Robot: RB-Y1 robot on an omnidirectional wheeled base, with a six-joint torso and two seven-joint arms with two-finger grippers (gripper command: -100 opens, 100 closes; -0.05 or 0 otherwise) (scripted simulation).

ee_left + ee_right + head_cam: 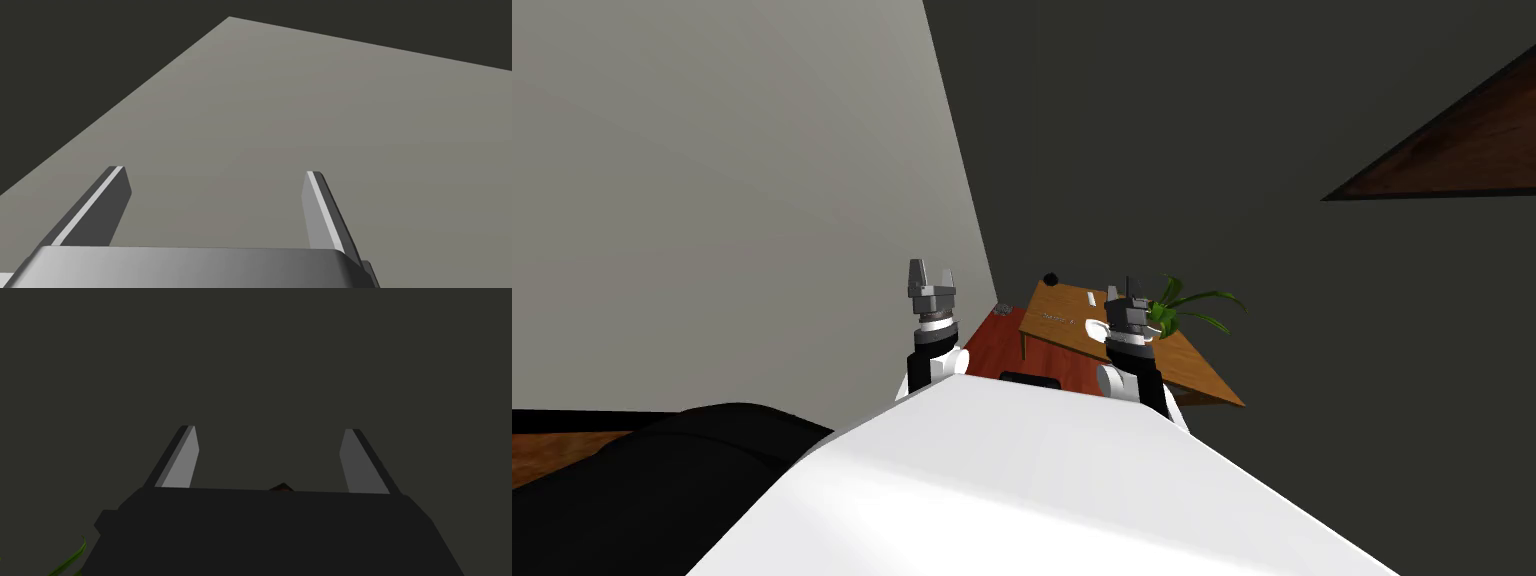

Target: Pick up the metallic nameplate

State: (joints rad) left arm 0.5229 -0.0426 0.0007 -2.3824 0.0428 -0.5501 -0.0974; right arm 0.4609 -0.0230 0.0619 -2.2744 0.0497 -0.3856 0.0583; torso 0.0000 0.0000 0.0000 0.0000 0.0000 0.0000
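Both grippers stand w/ fingers apart, nothing held: left gripper (pixel 930 274) raised by the pale wall, right gripper (pixel 1126 293) up over the wooden table (pixel 1202 372). Nameplate (pixel 1057 318) is prob. the thin lettered strip lying flat on the tabletop, left of the right gripper; too small to be sure. Step in hand looks like the approach: close in, tilt the right hand down, span the strip's narrow side from above. Plant (pixel 1184 305) crowds the right arm; small white item (pixel 1093 298) & black ball (pixel 1051 279) lie near.
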